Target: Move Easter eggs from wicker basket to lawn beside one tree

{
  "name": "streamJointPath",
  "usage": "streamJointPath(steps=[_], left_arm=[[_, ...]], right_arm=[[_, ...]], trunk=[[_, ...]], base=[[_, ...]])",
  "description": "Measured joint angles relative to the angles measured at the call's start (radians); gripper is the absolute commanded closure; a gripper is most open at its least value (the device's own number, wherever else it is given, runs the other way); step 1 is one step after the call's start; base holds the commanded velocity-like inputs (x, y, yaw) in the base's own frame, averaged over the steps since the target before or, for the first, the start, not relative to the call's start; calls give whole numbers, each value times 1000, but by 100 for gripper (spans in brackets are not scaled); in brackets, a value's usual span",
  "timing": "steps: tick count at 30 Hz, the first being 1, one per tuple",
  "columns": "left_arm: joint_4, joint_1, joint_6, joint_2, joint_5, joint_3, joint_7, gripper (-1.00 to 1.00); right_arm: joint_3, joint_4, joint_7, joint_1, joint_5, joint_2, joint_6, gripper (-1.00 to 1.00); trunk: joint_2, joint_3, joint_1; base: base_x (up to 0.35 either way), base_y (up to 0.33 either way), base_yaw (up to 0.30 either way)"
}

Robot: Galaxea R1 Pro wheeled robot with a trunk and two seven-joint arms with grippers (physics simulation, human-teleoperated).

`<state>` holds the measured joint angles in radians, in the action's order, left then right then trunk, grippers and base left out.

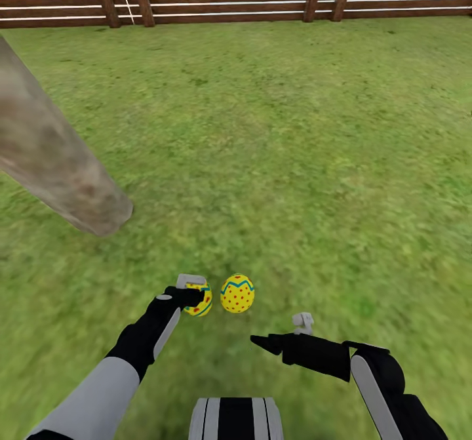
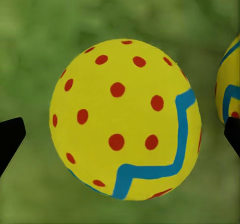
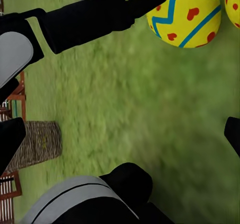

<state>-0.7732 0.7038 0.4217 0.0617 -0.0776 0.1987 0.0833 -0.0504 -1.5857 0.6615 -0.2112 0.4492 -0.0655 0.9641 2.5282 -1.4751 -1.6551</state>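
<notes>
Egg between left end effector fingertips (apart).

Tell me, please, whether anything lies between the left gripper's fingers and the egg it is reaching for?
Nothing visible does. The left gripper is right at one Easter egg, which sits between its open fingers over bare lawn. A second egg lies just beside it, apart.

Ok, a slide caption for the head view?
Left gripper at one Easter egg, a second egg beside it, near the tree.
</notes>
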Motion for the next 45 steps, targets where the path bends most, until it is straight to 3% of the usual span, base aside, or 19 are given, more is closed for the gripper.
streamJointPath(steps=[7, 16, 19, 31, 37, 45], left_arm=[[1, 1, 14, 0, -5, -3, -4, -100], [-39, 2, 86, -2, -8, -8, -6, -100], [-89, 2, 124, -4, -8, -9, -6, -100], [-513, -13, 439, -3, -10, -10, -6, -100], [-558, -15, 513, -3, -10, -9, -6, -100], [-557, -16, 540, -2, -4, -9, -6, -100]], right_arm=[[0, 0, 0, 0, 0, 0, 0, -100], [1, 0, -1, 0, 0, -1, 0, -100], [1, 0, -2, 0, 1, -1, 0, -100], [1, 0, -9, 0, -2, -1, 0, -100], [4, 1, -10, 0, -5, -1, -3, -100], [23, 3, -11, 0, 0, 0, -12, -100]], trunk=[[0, 0, 0], [-2, 35, 4], [-3, 46, 5], [-6, 93, 11], [-7, 116, 14], [-9, 147, 17]], base=[[0, 0, 0], [0, 0, 0], [0, 0, 0], [0, 0, 0], [0, 0, 0], [0, 0, 0]])
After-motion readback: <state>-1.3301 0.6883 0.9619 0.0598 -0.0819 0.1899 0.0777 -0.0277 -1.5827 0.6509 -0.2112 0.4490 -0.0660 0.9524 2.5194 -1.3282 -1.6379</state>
